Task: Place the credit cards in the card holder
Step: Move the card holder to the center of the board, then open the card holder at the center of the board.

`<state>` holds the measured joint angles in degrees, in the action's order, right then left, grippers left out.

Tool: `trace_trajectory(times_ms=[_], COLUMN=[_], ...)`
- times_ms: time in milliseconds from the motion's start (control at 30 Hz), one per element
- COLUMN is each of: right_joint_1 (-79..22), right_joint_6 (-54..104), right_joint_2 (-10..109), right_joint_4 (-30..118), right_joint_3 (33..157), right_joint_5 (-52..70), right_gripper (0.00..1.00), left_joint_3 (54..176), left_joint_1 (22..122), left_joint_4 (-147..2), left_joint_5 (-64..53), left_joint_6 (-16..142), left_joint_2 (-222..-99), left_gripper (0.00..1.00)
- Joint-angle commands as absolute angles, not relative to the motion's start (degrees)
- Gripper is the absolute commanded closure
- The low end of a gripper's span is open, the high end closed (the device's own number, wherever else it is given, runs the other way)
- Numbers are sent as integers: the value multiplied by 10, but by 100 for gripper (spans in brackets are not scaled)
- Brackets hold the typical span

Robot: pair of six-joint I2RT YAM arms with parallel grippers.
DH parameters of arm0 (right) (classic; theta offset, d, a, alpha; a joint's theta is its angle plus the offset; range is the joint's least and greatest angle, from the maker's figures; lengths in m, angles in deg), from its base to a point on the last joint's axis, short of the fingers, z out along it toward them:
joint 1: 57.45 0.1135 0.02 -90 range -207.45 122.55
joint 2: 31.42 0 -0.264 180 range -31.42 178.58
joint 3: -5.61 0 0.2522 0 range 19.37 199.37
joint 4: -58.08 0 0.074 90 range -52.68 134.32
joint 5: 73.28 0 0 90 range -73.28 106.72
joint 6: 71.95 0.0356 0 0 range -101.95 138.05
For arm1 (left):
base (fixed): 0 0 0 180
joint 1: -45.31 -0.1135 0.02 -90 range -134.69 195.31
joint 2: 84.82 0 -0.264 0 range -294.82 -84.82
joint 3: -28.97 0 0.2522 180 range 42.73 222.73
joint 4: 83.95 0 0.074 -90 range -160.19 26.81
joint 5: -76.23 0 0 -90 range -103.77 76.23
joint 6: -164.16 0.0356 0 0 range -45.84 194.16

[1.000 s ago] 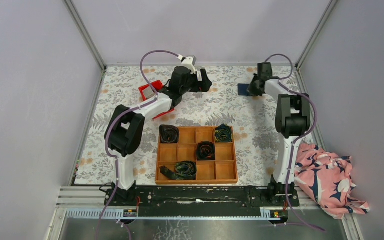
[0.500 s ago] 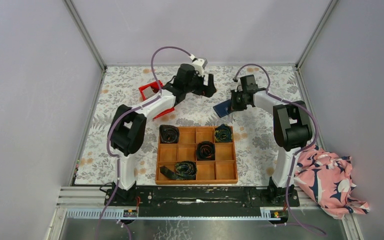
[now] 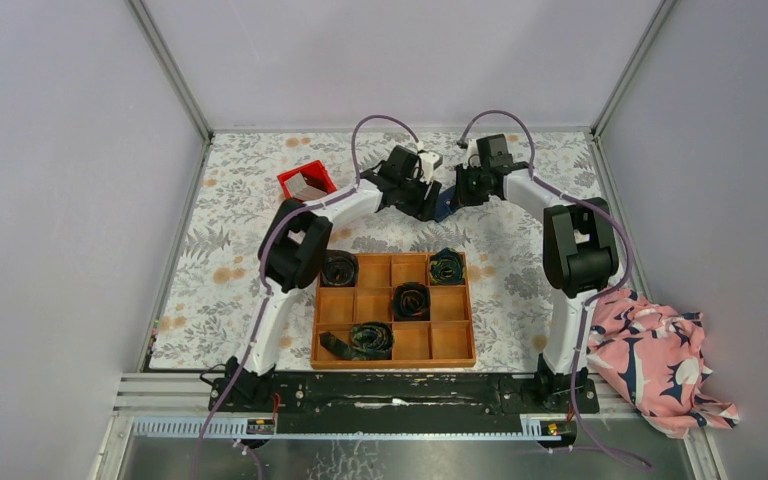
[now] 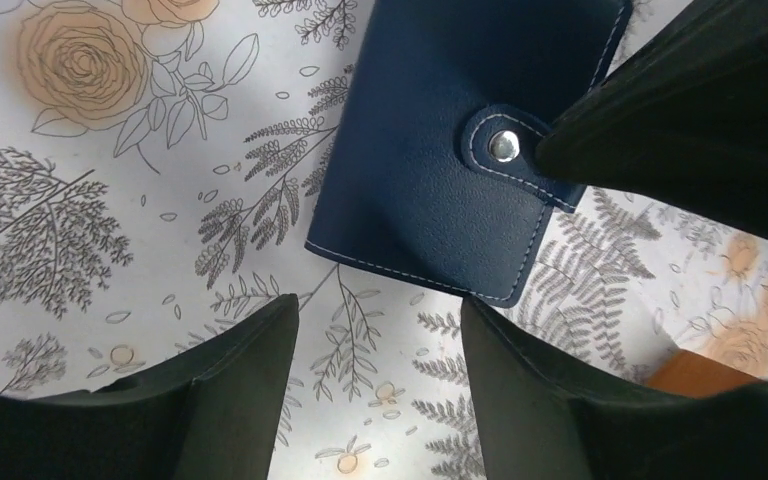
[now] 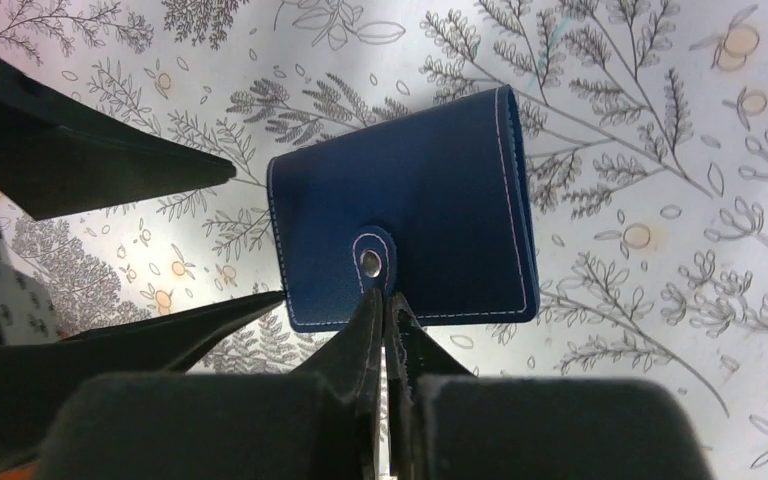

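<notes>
Card holder, navy-blue grained leather with pale stitching, is folded shut, its tab fastened by a silver snap. It is near the middle of the desk's far edge. Right hand is clenched on its tab-side edge; left hand stands spread just beside one corner.

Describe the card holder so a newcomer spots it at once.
Start at the wooden grid tray and look just past its far edge. The card holder is the navy-blue folded wallet there, pinched by the right pincer. Its white stitching and silver snap set it apart from the red bin.
</notes>
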<state>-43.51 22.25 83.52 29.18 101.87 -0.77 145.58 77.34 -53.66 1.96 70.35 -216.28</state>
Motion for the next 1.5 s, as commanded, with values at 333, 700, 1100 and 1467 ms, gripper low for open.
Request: trace_trajectory(times_ms=[333,700,1100,1467], right_joint_1=[-431,-431,-431,-432], right_joint_6=[179,207,258,277], right_joint_2=[897,859,785,851], right_joint_4=[246,278,365,344], right_joint_3=[1090,1071,973,1007], right_joint_5=[-13,28,118,157], right_gripper=[100,50,54,87], left_joint_3=[1537,1506,1475,1483], left_joint_1=[770,769,764,736], left_joint_4=[-510,-526,-570,-624], left_joint_5=[27,17,9,5], left_joint_6=[702,689,673,647], left_joint_2=[-2232,-2186,-2135,-2185], left_gripper=[35,28,18,33])
